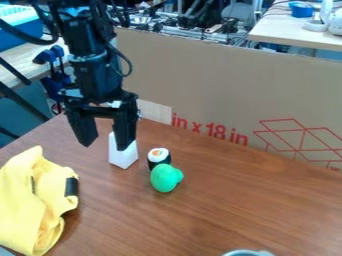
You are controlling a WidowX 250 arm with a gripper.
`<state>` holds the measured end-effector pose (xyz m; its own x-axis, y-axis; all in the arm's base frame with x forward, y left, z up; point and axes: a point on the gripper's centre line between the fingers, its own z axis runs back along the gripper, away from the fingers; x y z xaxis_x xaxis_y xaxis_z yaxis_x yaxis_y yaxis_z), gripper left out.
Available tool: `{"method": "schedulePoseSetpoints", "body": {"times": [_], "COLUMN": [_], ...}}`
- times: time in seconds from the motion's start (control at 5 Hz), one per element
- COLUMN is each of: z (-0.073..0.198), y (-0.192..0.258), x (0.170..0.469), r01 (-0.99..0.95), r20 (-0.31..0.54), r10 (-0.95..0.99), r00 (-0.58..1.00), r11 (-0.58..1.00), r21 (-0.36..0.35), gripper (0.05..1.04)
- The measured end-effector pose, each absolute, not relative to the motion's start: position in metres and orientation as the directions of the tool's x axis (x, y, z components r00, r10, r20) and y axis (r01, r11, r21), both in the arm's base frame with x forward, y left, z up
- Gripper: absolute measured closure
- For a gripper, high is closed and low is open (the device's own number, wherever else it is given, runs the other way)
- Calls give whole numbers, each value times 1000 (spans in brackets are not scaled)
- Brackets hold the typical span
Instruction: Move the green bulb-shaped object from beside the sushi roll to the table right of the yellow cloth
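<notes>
Wood-brown tabletop fills the lower part of the camera view, with a tall cardboard panel marked in red print standing along its far edge. Behind the panel are cluttered equipment and a pale table bearing a blue container. A black robot arm comes down from the upper left. Its black gripper hangs with its two fingers spread apart, nothing held between them. A white block stands on the tabletop, partly behind the finger nearer the middle of the view; whether they touch is unclear. Just beside the block, toward the view's right, is a toy sushi roll with a white top and dark side. A rounded green toy sits in front of the roll, partly overlapping it in the view. Yellow cloth with a black band lies bunched at the left edge. At the bottom edge is part of a pale rim.
</notes>
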<state>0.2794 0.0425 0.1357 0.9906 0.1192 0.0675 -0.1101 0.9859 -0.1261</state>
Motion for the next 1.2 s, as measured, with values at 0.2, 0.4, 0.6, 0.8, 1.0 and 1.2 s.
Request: {"method": "schedulePoseSetpoints", "body": {"times": [0.2, 0.4, 0.6, 0.8, 1.0, 1.2], "z": [122, 114, 103, 90, 84, 65], "y": [40, 29, 19, 8, 3, 2], "x": [305, 326, 339, 346, 352, 351], "r01": [-27, 67, 135, 177, 203, 199], "r20": [39, 34, 35, 41, 64, -1], "r10": [32, -63, -132, -175, -201, -199], "r00": [999, 997, 991, 984, 977, 980], "r11": [991, 990, 986, 981, 979, 980], "r21": [-133, -122, -98, -73, -23, -11], "gripper": [83, 83, 83, 83, 83, 83]}}
